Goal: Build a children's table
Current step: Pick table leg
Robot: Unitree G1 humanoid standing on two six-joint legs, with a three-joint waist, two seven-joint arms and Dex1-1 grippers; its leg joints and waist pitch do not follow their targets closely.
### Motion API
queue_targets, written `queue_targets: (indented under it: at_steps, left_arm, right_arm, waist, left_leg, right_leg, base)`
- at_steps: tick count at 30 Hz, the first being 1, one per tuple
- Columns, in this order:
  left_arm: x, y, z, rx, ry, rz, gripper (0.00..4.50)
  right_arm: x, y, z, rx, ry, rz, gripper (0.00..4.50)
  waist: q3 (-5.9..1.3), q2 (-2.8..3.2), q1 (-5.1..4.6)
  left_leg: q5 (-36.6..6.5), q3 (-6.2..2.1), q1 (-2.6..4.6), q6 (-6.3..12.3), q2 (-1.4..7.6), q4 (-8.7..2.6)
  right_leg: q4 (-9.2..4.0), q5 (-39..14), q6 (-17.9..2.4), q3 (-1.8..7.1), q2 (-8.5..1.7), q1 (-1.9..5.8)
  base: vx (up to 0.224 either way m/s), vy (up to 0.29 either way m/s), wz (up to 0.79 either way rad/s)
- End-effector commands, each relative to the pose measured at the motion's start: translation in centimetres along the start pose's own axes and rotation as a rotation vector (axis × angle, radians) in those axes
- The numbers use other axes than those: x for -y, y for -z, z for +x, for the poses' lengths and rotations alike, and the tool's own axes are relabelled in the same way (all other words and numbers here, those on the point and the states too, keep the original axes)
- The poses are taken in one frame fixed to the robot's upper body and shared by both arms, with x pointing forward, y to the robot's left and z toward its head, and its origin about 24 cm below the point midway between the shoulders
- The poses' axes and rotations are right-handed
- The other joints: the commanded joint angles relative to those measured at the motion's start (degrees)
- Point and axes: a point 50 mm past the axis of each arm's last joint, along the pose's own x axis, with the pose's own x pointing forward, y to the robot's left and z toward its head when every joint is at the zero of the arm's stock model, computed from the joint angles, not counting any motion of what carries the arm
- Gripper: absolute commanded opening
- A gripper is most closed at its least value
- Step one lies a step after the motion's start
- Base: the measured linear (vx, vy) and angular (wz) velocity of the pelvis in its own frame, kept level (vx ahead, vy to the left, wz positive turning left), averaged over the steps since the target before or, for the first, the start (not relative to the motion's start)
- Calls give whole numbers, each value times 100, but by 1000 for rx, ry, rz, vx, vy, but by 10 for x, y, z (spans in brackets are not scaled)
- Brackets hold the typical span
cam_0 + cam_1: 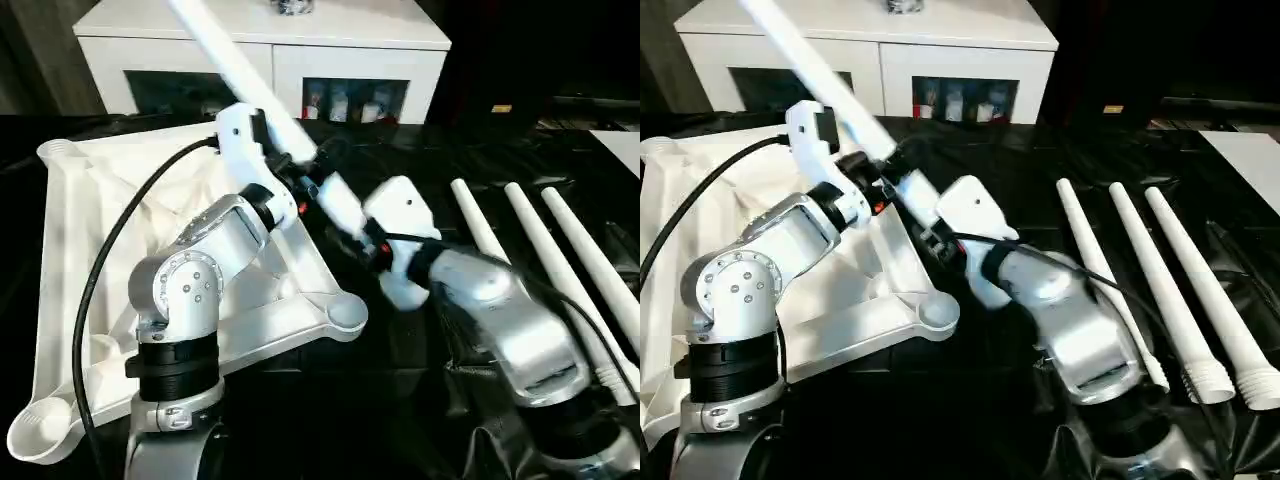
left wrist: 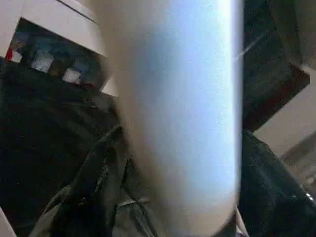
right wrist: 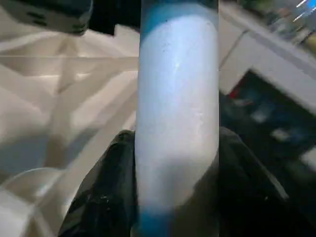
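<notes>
The children's table is in parts. Its white tabletop lies ribbed side up on the left, with a round corner socket near my arms. One white leg slants up and away from there. My right gripper is shut on its lower part, with a black finger on each side of the leg. My left gripper is at the same leg, higher up, and the leg looms right in front of its camera. The leg's lower end is hidden behind my right gripper.
Three more white legs lie side by side on the black cover at the right. A white cabinet with glass-fronted compartments stands at the back.
</notes>
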Motion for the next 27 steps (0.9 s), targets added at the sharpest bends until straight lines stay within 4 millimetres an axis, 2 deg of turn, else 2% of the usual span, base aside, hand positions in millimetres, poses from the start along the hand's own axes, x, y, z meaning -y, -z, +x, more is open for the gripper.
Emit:
queue_targets:
  at_steps: [1,4,8,14,25,27]
  left_arm:
    - [3,-6,3,24,-8,-2,296]
    - [3,-6,3,33,-18,-10,276]
    - [2,-6,3,39,-19,-22,245]
    - [1,-7,2,46,-23,-27,201]
    - [-3,-10,1,66,-39,-41,182]
    - [-3,-10,1,65,-36,-40,182]
  right_arm:
    - [3,-6,3,31,58,-56,177]
    - [1,-9,7,45,89,-75,177]
    - [-2,-11,10,55,87,-76,177]
    - [-4,-12,13,65,90,-82,177]
    - [-3,-12,15,72,95,-98,177]
    - [-4,-12,15,77,82,-87,233]
  waist:
    - [-396,-11,-13]
    - [-398,-8,-16]
    - [-408,2,-15]
    - [-403,-21,-17]
    - [-412,-14,-10]
    - [-412,-12,-13]
  left_leg:
    - [-359,-174,79,57,451,-420]
    - [-367,-177,85,70,453,-420]
    - [-232,-177,82,142,451,-410]
    - [-329,-166,91,132,452,-410]
    - [-236,-167,93,164,447,-398]
    - [-234,-167,90,170,447,-397]
  right_leg:
    - [-330,-227,-1430,221,-358,295]
    - [-319,-193,-1408,221,-352,292]
    - [-287,100,-1446,216,-345,304]
    - [-296,-40,-1461,216,-348,295]
    - [-275,69,-1435,214,-343,300]
    - [-274,78,-1438,213,-344,302]
  base:
    - [0,0,0]
    - [0,0,0]
    - [0,0,0]
    - [0,0,0]
    - [0,0,0]
    - [0,0,0]
